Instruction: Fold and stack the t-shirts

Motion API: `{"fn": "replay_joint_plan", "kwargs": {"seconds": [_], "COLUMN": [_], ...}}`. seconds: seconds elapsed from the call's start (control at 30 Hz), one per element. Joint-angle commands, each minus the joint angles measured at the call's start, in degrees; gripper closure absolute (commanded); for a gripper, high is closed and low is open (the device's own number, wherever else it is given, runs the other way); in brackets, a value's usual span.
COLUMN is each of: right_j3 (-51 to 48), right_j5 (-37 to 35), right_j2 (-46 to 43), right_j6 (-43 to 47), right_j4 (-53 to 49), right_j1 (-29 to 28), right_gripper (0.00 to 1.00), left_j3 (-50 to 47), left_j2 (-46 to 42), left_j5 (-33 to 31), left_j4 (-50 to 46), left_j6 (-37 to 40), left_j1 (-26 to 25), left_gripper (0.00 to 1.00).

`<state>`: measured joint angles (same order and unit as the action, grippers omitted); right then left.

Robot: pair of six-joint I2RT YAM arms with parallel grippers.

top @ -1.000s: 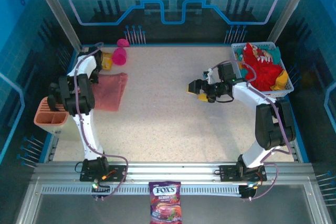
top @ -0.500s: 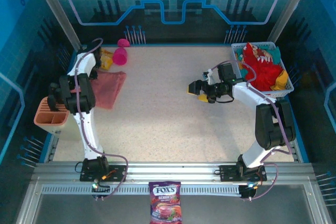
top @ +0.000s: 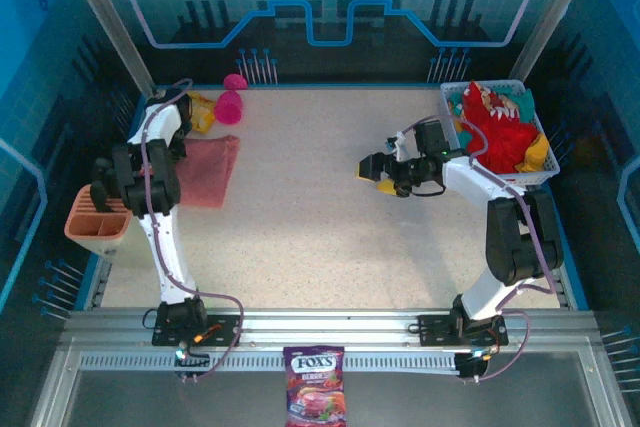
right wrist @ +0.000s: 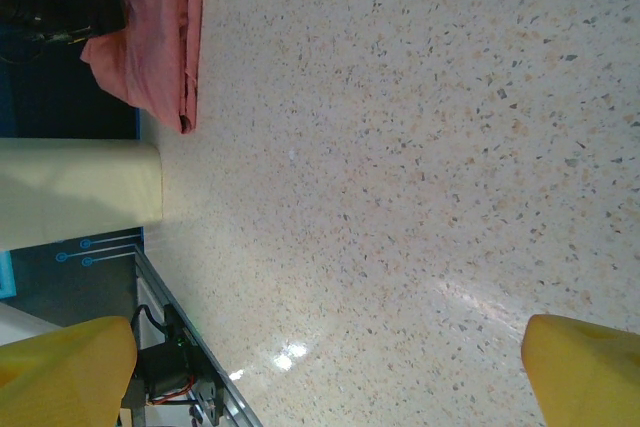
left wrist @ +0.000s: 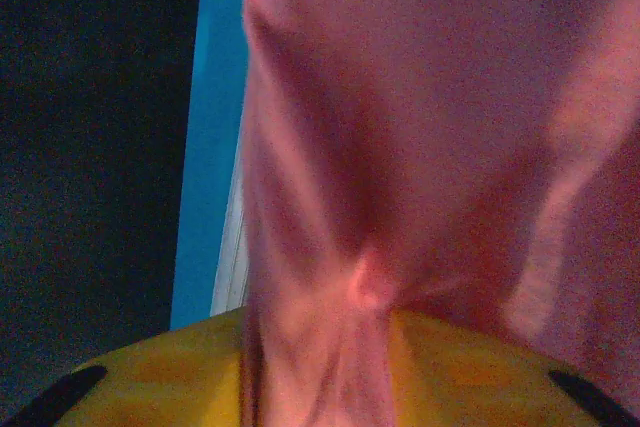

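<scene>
The salmon-pink t-shirt (top: pixel 207 172) lies folded at the table's left edge. My left gripper (top: pixel 172 139) is at its back-left corner. In the left wrist view a bunched ridge of that t-shirt (left wrist: pixel 420 127) runs between the yellow fingers (left wrist: pixel 150 377). The left gripper (left wrist: pixel 318 372) has its jaws partly apart, loose around the cloth. The red t-shirt (top: pixel 497 129) with white print sits heaped in the white basket (top: pixel 546 143) at the back right. My right gripper (top: pixel 368 169) hovers open over bare table at mid-right. Nothing lies between the right gripper's (right wrist: pixel 328 367) fingers, and the pink t-shirt (right wrist: pixel 150 37) is far off.
A magenta goblet (top: pixel 228 105) and a yellow packet (top: pixel 203 112) lie just behind the pink shirt. An orange caddy (top: pixel 98 222) hangs off the left edge. A Fox's sweets bag (top: pixel 315 397) lies in front of the arm bases. Other coloured cloth is in the basket.
The left jaws have parted around the pink cloth they were pinching. The shirt's right edge has settled slightly leftward. The right arm has not moved.
</scene>
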<state>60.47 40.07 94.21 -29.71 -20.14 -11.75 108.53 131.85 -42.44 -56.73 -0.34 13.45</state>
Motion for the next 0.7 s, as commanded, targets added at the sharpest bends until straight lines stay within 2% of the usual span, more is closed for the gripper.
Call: {"fn": "replay_joint_plan", "kwargs": {"seconds": [0.0,0.13,0.3,0.37,0.67], "right_j3": [-0.21,0.14,0.61,0.79,2.06], "right_j5": [0.78,0.88,0.78,0.61,-1.84], "right_j2": [0.43,0.62,0.62,0.68,-0.96], "right_j6": [0.89,0.72,0.62,0.49,2.02], "right_j4": [-1.19,-1.21,-1.21,-1.13,-3.23], "right_j1": [-1.13,-1.51,-2.07,-2.33,-2.73], "right_gripper": [0.0,0.0,0.0,0.0,0.0], "left_j3": [-0.47,-0.28,3.08,4.92,8.07], "left_j2": [-1.6,-4.26,-7.25,-8.17,-14.26], "left_j5": [1.89,2.89,6.14,6.57,11.06], "left_j4": [-1.77,-1.82,-4.12,-5.37,-9.85], "left_j6": [-1.5,-1.83,-1.82,-1.55,-4.07], "left_j1": [0.22,-0.16,-1.51,-2.98,-8.94], "left_gripper": [0.46,0.33,0.25,0.16,0.11]}}
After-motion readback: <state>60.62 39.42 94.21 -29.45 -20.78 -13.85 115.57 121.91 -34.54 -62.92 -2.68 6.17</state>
